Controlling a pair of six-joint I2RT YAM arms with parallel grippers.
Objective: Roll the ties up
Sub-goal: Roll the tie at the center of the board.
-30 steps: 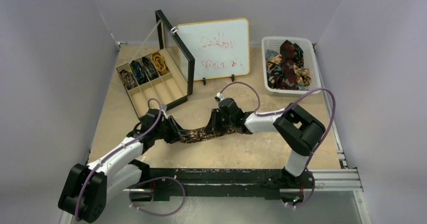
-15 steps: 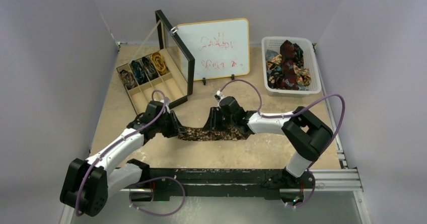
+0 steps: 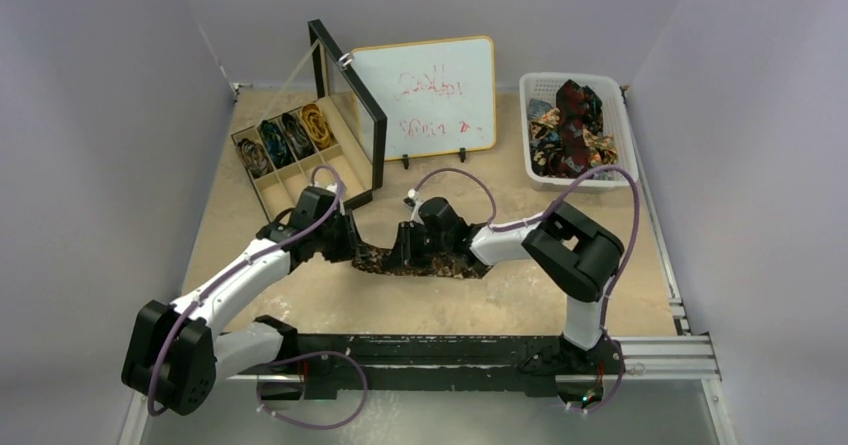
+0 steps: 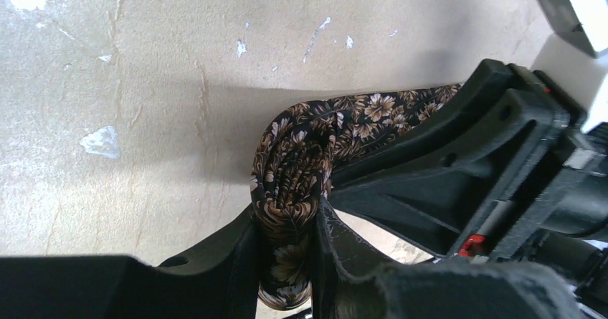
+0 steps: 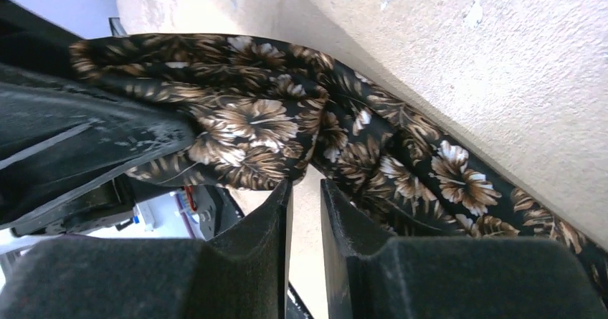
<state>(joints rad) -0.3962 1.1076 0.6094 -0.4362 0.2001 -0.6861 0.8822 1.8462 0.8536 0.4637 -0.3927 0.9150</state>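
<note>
Rolled ties [image 3: 285, 137] sit in the divided wooden box [image 3: 330, 177] at far left. Just right of it, the left gripper [image 4: 287, 215] is clamped on the coiled end of a brown floral tie [image 4: 315, 122], the fabric pinched tight between its fingers. That tie lies on the table [image 3: 480, 305] at mid-front, stretched between the two grippers. Further right, the right gripper [image 5: 305, 184] stands almost closed. There is a thin slit between its fingers with nothing in it, and its tips are against the fabric's edge. At far right a white basket [image 3: 570, 77] holds loose ties [image 3: 572, 125].
</note>
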